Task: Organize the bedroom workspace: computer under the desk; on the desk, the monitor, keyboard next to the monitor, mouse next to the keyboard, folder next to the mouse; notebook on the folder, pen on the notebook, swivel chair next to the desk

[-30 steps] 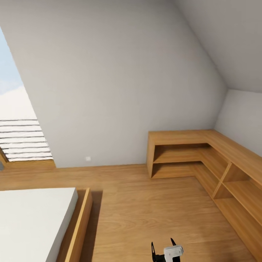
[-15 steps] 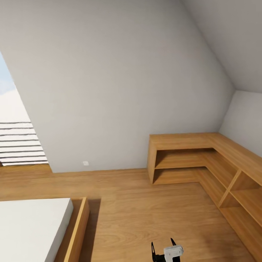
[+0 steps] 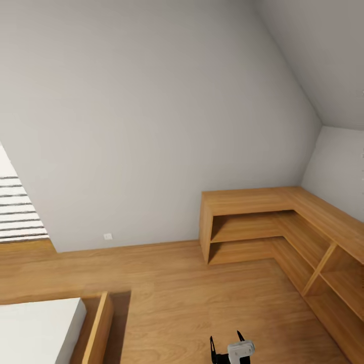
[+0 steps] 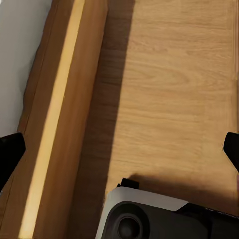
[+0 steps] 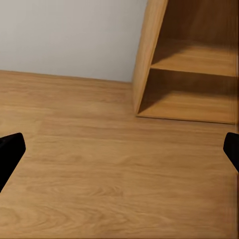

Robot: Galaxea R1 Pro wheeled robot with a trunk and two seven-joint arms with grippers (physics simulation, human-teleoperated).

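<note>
Wood floor (image 3: 202,293) spreads below a grey sloped wall (image 3: 151,126). Far right stands an L-shaped wooden shelf (image 3: 263,222); near left, a bed (image 3: 45,328). Both end effectors, left (image 4: 119,149) and right (image 5: 119,149), are spread wide, holding nothing. No task things appear.

The bed (image 3: 40,328) and the wooden shelf unit (image 3: 283,227) are cut off by the head view's edges.

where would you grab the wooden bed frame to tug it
Probably the side rail, pinched across its top edge from above. It is a thin upright board beside the mattress, with bare floor along its outer face. The left end effector hangs open near it.
</note>
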